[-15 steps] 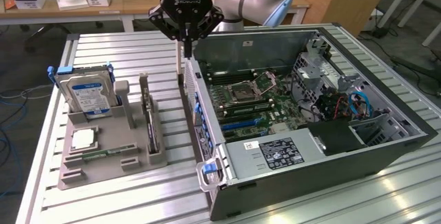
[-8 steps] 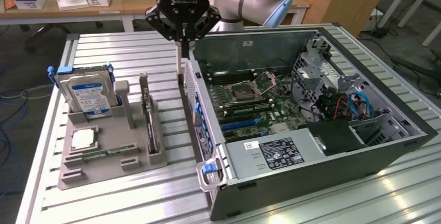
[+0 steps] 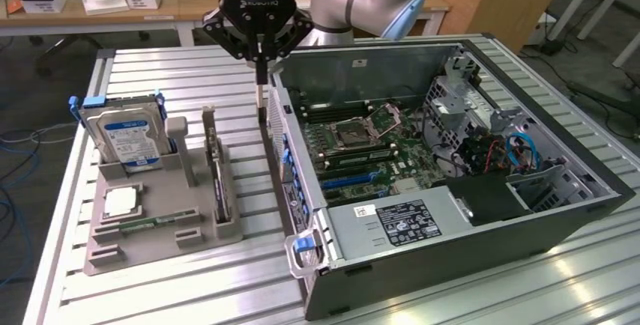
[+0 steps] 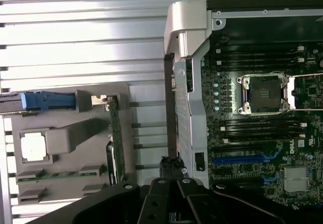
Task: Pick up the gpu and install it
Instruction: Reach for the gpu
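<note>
Exterior view | we see gripper (image 3: pixel 262 70) clenched on nothing, upper centre | gpu (image 3: pixel 214 162) on edge in grey holder (image 3: pixel 140 254), lower left of gripper, apart | long axis up-down frame

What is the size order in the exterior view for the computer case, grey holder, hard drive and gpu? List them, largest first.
1. computer case
2. grey holder
3. hard drive
4. gpu, seen edge-on standing in the grey holder, so its rank against the hard drive is unsure.
</note>
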